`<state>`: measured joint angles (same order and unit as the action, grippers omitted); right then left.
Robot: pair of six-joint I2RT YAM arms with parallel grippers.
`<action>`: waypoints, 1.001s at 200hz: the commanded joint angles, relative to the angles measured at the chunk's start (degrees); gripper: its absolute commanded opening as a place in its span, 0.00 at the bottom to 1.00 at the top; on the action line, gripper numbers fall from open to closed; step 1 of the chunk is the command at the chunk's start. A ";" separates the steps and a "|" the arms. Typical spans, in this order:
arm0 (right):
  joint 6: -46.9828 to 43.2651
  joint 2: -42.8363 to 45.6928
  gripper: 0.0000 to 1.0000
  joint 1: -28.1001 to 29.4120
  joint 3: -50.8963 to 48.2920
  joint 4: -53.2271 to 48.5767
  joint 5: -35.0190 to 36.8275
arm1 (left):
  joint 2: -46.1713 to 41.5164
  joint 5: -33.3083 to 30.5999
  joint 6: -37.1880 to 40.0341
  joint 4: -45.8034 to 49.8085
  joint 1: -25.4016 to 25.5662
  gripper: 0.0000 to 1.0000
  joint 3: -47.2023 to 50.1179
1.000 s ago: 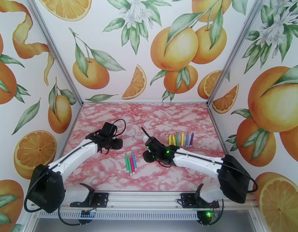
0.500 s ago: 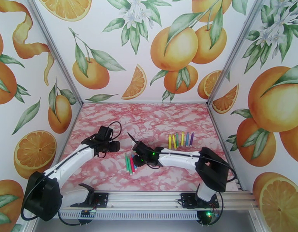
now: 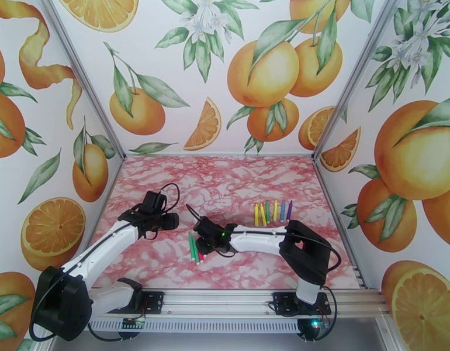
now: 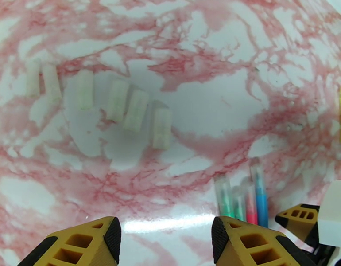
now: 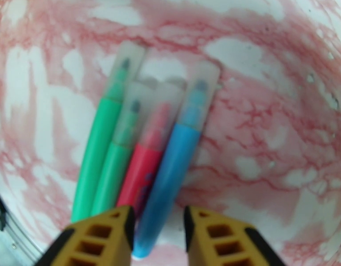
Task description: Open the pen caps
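Four capped pens lie side by side near the table's front: two green [image 5: 97, 142], one red [image 5: 146, 151] and one blue [image 5: 177, 156], each with a translucent cap [image 5: 201, 91]. My right gripper [image 5: 157, 218] stands open over them, its fingers on either side of the blue pen's tail. From above, this gripper [image 3: 200, 244] sits right at that cluster [image 3: 193, 253]. My left gripper [image 4: 166, 227] is open and holds nothing; it hovers to the left of the cluster [image 4: 241, 198]. Several loose translucent caps [image 4: 117, 100] lie in a row ahead of it.
A second row of pens [image 3: 273, 210], yellow, green, blue and purple, lies at the right middle of the pink marbled table [image 3: 236, 182]. Printed walls close in the left, back and right sides. My right gripper's orange fingertip [image 4: 299, 216] shows at the left wrist view's lower right.
My right arm has swung left and forward from the middle of the table to the four-pen cluster. The left gripper has drawn back a little to the left and opened slightly.
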<state>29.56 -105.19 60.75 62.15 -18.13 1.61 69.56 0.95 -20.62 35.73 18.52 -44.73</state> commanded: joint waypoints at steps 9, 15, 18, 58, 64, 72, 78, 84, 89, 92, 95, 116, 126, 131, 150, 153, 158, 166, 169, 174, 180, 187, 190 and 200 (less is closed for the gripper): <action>1.20 -1.66 0.36 0.42 1.57 0.39 2.01 | -1.36 0.75 0.15 -1.36 -0.43 0.59 0.87; 1.29 -1.77 0.36 0.49 1.69 0.30 2.20 | -1.48 0.76 0.15 -1.36 -0.50 0.58 0.96; 1.29 -1.82 0.36 0.55 1.66 0.19 2.35 | -1.47 0.80 0.21 -1.36 -0.55 0.58 0.96; 1.58 -2.52 0.35 0.54 1.84 -0.77 3.88 | -1.27 1.15 0.15 -1.45 -0.59 0.58 0.86; 1.57 -2.71 0.35 0.59 1.92 -1.01 4.12 | -1.27 1.24 0.14 -1.45 -0.59 0.58 0.86; 1.57 -2.83 0.35 0.60 2.07 -1.40 4.51 | -1.27 1.33 0.09 -1.53 -0.59 0.58 0.87; 1.58 -2.91 0.35 0.73 2.17 -1.68 4.89 | -1.27 1.33 0.06 -1.54 -0.59 0.58 0.87; 1.66 -3.07 0.35 0.77 2.39 -2.06 5.42 | -1.22 1.33 0.07 -1.54 -0.66 0.58 0.89; 1.66 -3.08 0.35 0.85 2.41 -2.45 5.86 | -1.23 1.41 0.11 -1.58 -0.60 0.58 0.89; 1.72 -3.09 0.35 0.86 2.44 -2.62 6.04 | -1.21 1.42 0.02 -1.54 -0.59 0.58 0.94; 1.72 -3.09 0.35 0.95 2.54 -2.79 6.36 | -1.22 1.41 0.04 -1.53 -0.59 0.58 0.95; 1.85 -3.09 0.35 1.15 2.87 -3.99 8.02 | -1.27 1.47 -0.05 -1.62 -0.68 0.59 0.86; 1.99 -3.24 0.35 1.26 3.11 -4.81 8.99 | -1.36 1.51 -0.12 -1.62 -0.68 0.59 0.87; 1.99 -3.34 0.35 1.34 3.23 -5.15 9.46 | -1.40 1.55 -0.11 -1.68 -0.67 0.59 0.86; 1.97 -3.99 0.35 1.48 3.92 -6.37 10.86 | -1.45 1.60 -0.04 -1.62 -0.68 0.59 0.93; 1.99 -4.11 0.34 1.55 4.06 -6.52 11.06 | -1.49 1.60 -0.11 -1.62 -0.62 0.59 0.88; 1.94 -4.32 0.35 1.64 4.35 -7.02 11.57 | -1.53 1.60 -0.14 -1.71 -0.67 0.59 0.96; 1.99 -4.82 0.34 1.80 4.95 -7.85 12.39 | -1.58 1.66 -0.15 -1.79 -0.67 0.59 1.03; 1.92 -5.05 0.34 1.89 5.16 -8.07 12.70 | -1.60 1.68 -0.20 -1.80 -0.68 0.59 1.05; 1.92 -5.31 0.34 2.00 5.52 -8.54 13.18 | -1.55 1.77 -0.28 -1.88 -0.62 0.59 0.98; 1.98 -5.59 0.34 2.15 5.87 -9.01 13.67 | -1.53 1.77 -0.25 -2.04 -0.67 0.59 1.03; 1.98 -5.95 0.34 2.34 6.20 -9.44 13.94 | -1.41 1.84 -0.27 -2.02 -0.62 0.59 1.05; 1.99 -6.07 0.34 2.43 6.31 -9.53 14.00 | -1.34 1.86 -0.25 -1.99 -0.60 0.59 0.98; 1.93 -6.41 0.34 2.60 6.55 -9.43 13.85 | -1.27 1.95 -0.26 -2.02 -0.64 0.59 0.85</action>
<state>30.68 -109.78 62.50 66.85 -25.12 12.51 69.34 2.09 -20.67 34.87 18.26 -44.38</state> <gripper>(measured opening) 0.340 0.586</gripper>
